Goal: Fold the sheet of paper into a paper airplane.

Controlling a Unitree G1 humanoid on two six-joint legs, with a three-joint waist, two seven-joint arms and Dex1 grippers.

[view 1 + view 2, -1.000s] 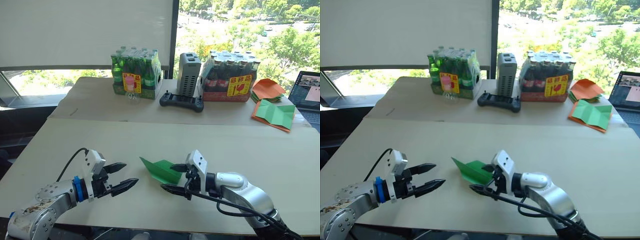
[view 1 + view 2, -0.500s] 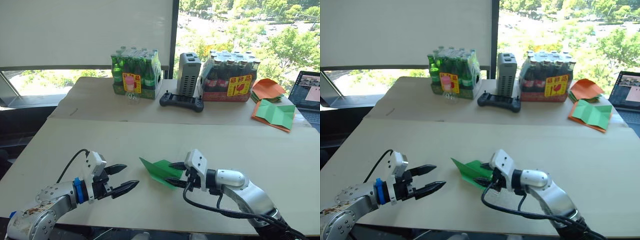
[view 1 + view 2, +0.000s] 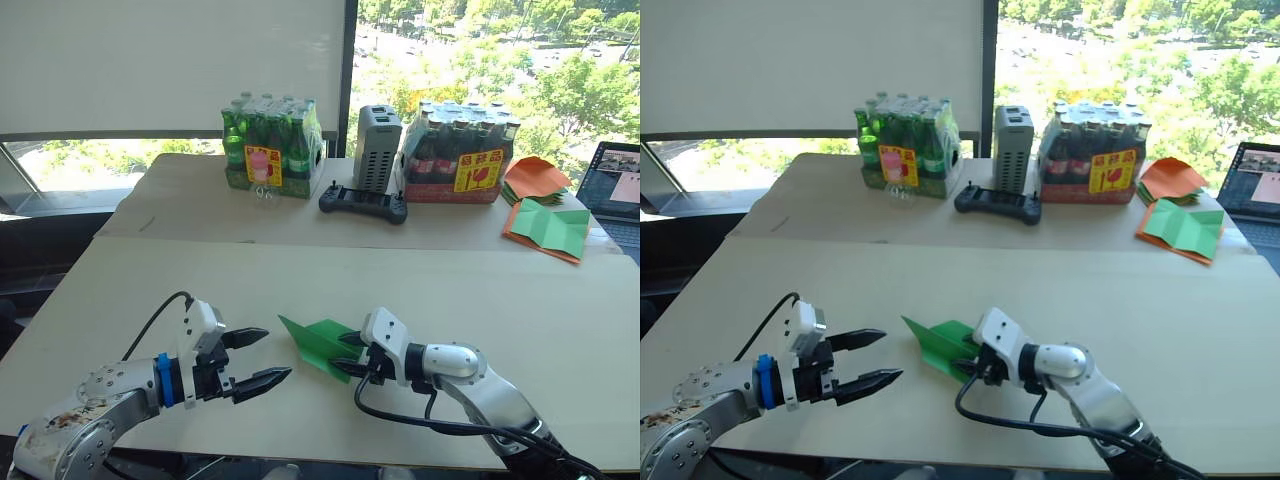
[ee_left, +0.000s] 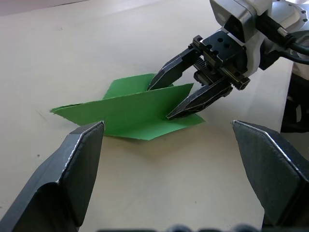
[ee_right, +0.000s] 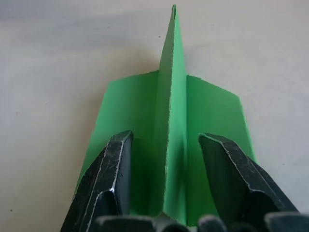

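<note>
The paper airplane (image 3: 310, 340) is a bright green pointed wedge lying on the near table, nose pointing left. Its centre fin (image 5: 173, 96) stands upright between two flat wings. My right gripper (image 3: 342, 352) is partly closed at its tail end, one finger on each side of the fin with a gap to it on both. In the left wrist view the same gripper (image 4: 161, 102) straddles the paper (image 4: 130, 108). My left gripper (image 3: 277, 352) is open and holds nothing, a short way left of the nose.
On the far table stand a pack of green bottles (image 3: 270, 145), a grey box (image 3: 378, 148), a black controller (image 3: 363, 203) and a pack of dark bottles (image 3: 460, 150). Orange and green sheets (image 3: 545, 225) and a laptop (image 3: 615, 180) lie at the far right.
My right gripper has come down a little at the airplane's tail, and its fingers have narrowed around the fin. My left gripper has moved a little to the right, towards the nose.
</note>
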